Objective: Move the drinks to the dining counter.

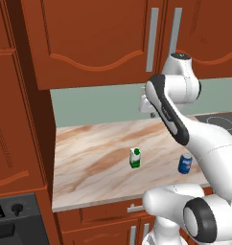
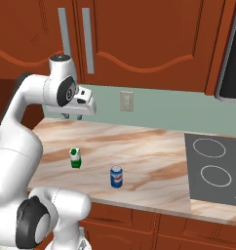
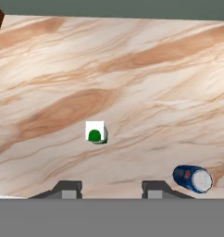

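Drinks are both standing on the marble counter (image 1: pixel 89 158) under the red-brown wall cabinets (image 1: pixel 89 43), so by my judgement the task is at its very start: nothing is carried yet, and both containers must go to the dining counter. From the left base view, the white carton (image 1: pixel 134 158) with green base stands upright near the middle of the slab, a little toward its front edge, and the blue can (image 1: pixel 185 163) stands upright to the right of it, nearer the front edge and just left of the white arm; the two are apart, not touching. From the right base view, the carton (image 2: pixel 75 158) is on the left part of the counter and the can (image 2: pixel 116 177) is close to the front edge, well apart from the black cooktop (image 2: pixel 215 168) at the right end; the gripper (image 2: pixel 72 116) hangs high above the counter near the back wall, with nothing between its fingers. From the hand view, the two finger tips (image 3: pixel 67 189) stand empty and spread apart, above the carton (image 3: pixel 96 133) and the can (image 3: pixel 193 178). On the can there is a white label with a red mark, but no writing is readable, and the carton shows no readable text either.
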Controlling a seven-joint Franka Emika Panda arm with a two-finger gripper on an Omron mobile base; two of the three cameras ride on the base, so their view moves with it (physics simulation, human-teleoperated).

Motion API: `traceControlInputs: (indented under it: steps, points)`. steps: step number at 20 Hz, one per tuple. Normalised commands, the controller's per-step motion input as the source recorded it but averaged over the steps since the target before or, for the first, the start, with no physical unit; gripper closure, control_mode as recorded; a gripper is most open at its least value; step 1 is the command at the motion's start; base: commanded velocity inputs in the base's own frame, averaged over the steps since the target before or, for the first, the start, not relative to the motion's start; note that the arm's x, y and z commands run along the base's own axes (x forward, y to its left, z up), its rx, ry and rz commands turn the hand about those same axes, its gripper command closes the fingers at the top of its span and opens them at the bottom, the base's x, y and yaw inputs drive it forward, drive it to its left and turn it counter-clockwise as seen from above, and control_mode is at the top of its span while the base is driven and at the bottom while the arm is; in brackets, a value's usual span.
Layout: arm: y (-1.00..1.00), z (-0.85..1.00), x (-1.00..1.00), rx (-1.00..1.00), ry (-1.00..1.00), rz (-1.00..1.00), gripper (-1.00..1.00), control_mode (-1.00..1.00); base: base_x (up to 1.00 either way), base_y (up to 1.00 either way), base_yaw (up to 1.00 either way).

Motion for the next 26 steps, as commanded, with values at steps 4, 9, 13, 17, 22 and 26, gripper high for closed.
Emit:
traceControlInputs:
  steps: [4,9,13,17,22,26]
  points:
    - [0.03,0.0,-0.25,0.0,-0.02,0.0,-1.0,-1.0,0.0,0.0,0.0]
    - [0.32,-0.01,-0.61,0.0,-0.01,0.06,-1.0,-1.0,0.0,0.0,0.0]
    - [0.54,-0.03,-0.53,0.03,0.0,0.02,-1.0,-1.0,0.0,0.0,0.0]
    - [0.46,-0.04,-0.43,0.05,0.0,0.0,-1.0,-1.0,0.0,0.0,0.0]
    - [0.13,-0.38,-0.31,0.01,0.01,0.0,-1.0,-1.0,0.0,0.0,0.0]
    - [0.0,-0.44,-0.06,0.0,0.0,0.0,-1.0,-1.0,0.0,0.0,0.0]
